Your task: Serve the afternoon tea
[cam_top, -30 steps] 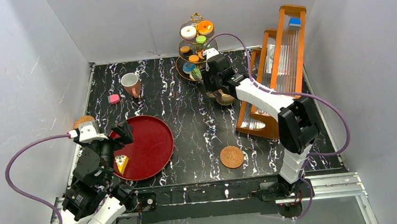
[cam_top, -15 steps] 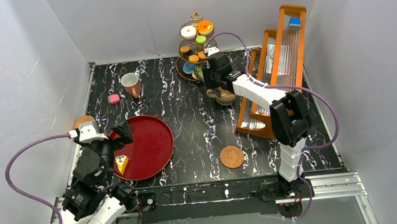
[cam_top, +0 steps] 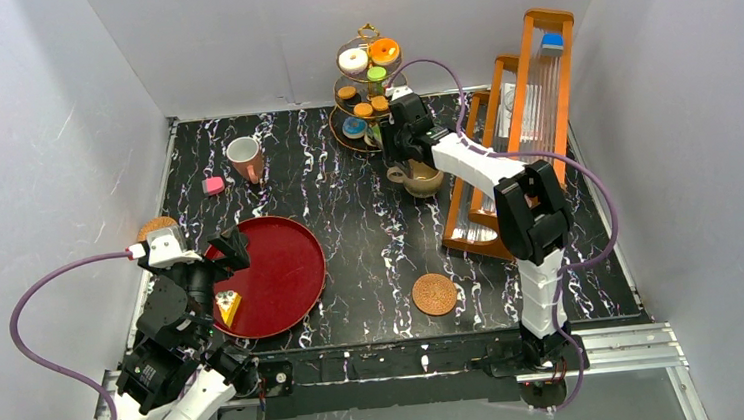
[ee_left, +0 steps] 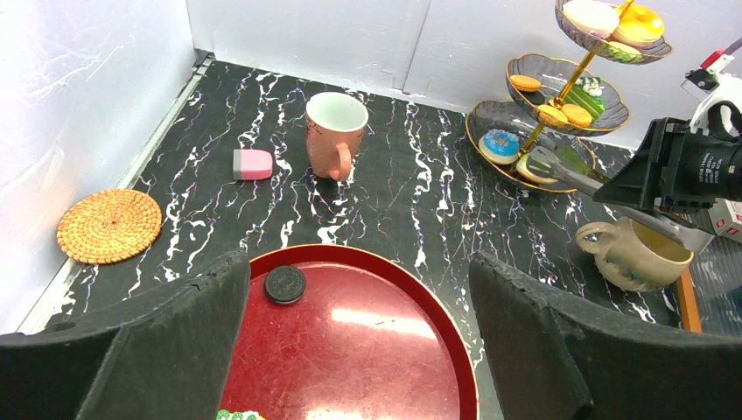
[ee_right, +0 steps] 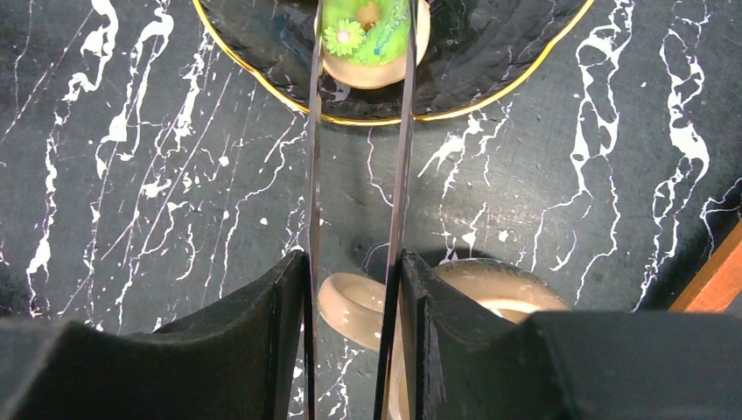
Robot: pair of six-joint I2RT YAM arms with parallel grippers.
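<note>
The tongs (ee_left: 560, 168) are gripped by the right jaws, which are closed on their two arms. The arms reach forward over the gold rim of the stand (ee_right: 490, 44). Their tips sit on either side of the green flower pastry (ee_right: 367, 31), which lies on the lowest tier just inside the near edge. Whether the pastry is pinched or merely flanked cannot be told. The step in hand is judged to be handling this pastry at the tier with the tongs.

For this to be done well, the squeeze should be changed slowly and evenly, so that the round pastry is not flicked sideways or rolled off the rim. The tips should be held level with the pastry's middle rather than its top. Any travel is best made straight along the line of the arms, and lifted enough for the rim to be cleared. The beige mug (ee_right: 490, 289) stands on the worktop directly under the wrist, so a drop in height should be avoided.

The left jaws are wide open and hold nothing. They are poised over the red tray (ee_left: 367, 350), where a dark cookie (ee_left: 284, 284) and a yellow cake slice (cam_top: 227, 307) lie. These are judged to be the next items to handle.
</note>
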